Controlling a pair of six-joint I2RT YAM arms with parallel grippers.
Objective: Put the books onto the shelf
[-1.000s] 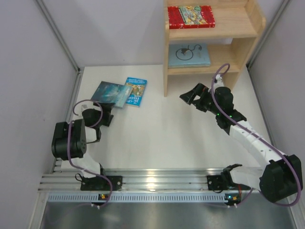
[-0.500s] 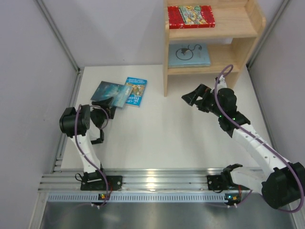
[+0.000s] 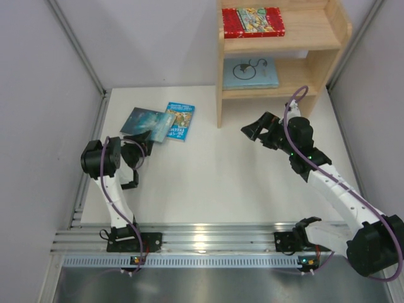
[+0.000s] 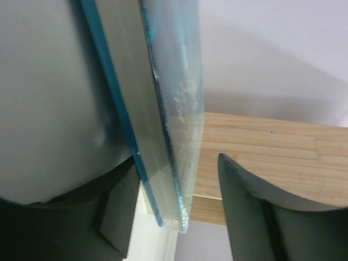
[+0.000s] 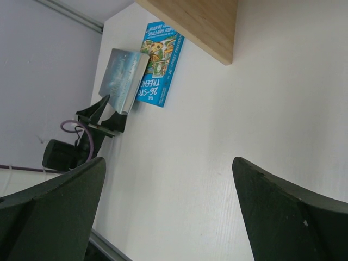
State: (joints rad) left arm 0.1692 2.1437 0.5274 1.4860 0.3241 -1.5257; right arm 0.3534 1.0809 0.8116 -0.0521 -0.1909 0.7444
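My left gripper straddles the near edge of the dark teal book, with a gap showing at one finger, so it is not clamped. I judge the book thick, stiff and glossy, so I'd bite deep. Just beyond lies the bright blue book. My right gripper hangs wide and empty beside the shelf.

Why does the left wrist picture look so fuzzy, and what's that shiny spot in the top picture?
Left wrist view: the thick teal hardback book is so near the lens its edge blurs; the light wooden shelf behind looks sharper. Top view: light glares off the silver metal rail. Right wrist view: the right tool has soft dark fingers, but the bright blue cartoon book is crisp.
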